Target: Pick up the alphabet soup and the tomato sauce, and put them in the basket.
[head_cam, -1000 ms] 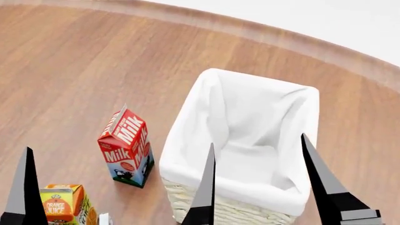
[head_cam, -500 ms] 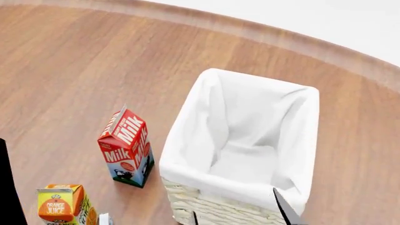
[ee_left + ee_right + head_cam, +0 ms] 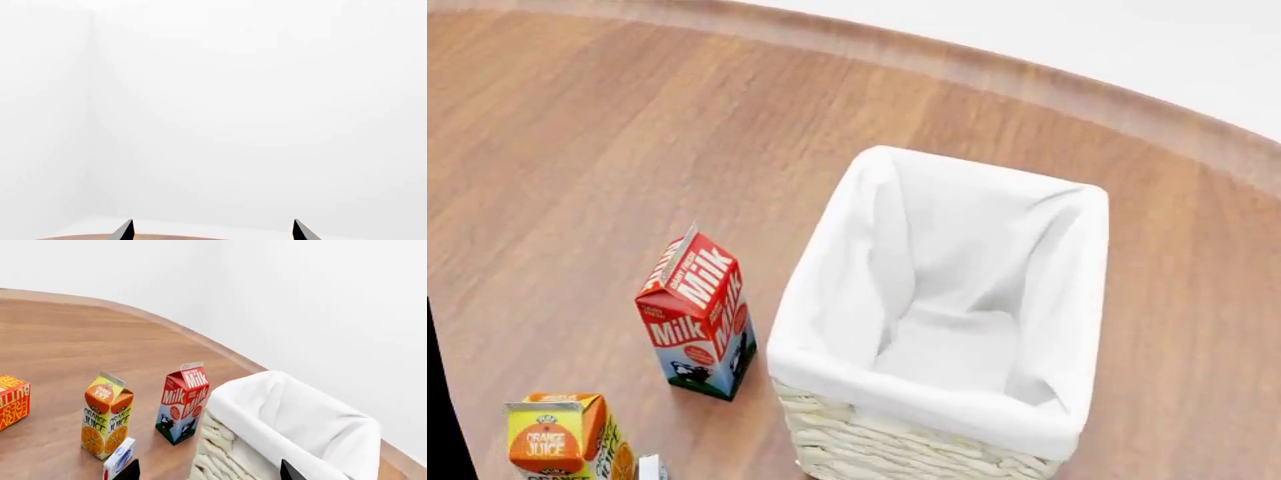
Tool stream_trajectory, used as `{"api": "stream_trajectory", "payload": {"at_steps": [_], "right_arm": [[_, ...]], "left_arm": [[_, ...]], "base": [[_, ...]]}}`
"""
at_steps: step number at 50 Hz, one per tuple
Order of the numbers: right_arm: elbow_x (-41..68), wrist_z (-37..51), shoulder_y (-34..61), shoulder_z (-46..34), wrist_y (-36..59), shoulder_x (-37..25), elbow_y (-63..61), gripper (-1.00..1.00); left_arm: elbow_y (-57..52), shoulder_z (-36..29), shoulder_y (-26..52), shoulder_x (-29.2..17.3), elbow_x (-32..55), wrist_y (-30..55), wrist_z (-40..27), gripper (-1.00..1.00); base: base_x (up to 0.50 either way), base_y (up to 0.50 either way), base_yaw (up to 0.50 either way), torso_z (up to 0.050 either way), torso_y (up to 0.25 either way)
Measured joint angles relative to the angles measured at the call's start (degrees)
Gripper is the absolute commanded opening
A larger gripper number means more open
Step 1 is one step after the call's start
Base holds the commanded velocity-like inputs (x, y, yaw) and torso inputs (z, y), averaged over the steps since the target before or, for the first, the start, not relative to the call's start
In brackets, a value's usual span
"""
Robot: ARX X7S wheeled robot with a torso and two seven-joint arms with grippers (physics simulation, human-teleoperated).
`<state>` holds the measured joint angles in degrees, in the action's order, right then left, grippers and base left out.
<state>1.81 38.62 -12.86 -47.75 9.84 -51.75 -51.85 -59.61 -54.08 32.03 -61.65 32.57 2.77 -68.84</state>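
**Inventory: both arms raised, cans not in sight**

Left end effector: only two dark fingertips show at the edge of its wrist view, standing wide apart with nothing between them. It faces a blank white wall with a sliver of counter below, so it is judged to be lifted clear, not aimed at any item.

Right end effector: two dark fingertips, likewise spread apart and holding nothing. It is drawn back on the near side of the basket, looking across the counter.

Basket: cream wicker, white cloth liner folded over the rim, upright. The head view shows the liner floor bare; nothing has been dropped in.

Milk carton: red and blue, upright, just beside the basket's left wall.

Orange juice carton: upright, nearer the robot than the milk.

Small blue-and-white box: lying beside the juice.

Red butter box: well apart, at the frame edge.

Alphabet soup and tomato sauce: in none of the three views; location cannot be told. Judgement: task barely begun, the cans must first be found.
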Motion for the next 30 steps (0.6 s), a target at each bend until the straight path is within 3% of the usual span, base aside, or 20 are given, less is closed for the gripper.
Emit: {"api": "stream_trajectory", "payload": {"at_steps": [16, 30], "right_arm": [[-3.3, -4.9, -2.0, -5.7, -5.6, -1.0, 3.4, 1.00], [-5.4, -10.0, -2.3, -10.2, -3.8, -0.2, 4.2, 1.00]], "left_arm": [[0.0, -3.2, 2.6, -1.0, -0.2, -1.1, -1.5, 1.00], [-0.1, -5.8, 4.9, -1.6, -0.2, -1.7, -2.7, 1.00]], "base": [[0.00, 0.00, 0.00, 0.000, 0.000], [0.00, 0.00, 0.00, 0.000, 0.000]]}}
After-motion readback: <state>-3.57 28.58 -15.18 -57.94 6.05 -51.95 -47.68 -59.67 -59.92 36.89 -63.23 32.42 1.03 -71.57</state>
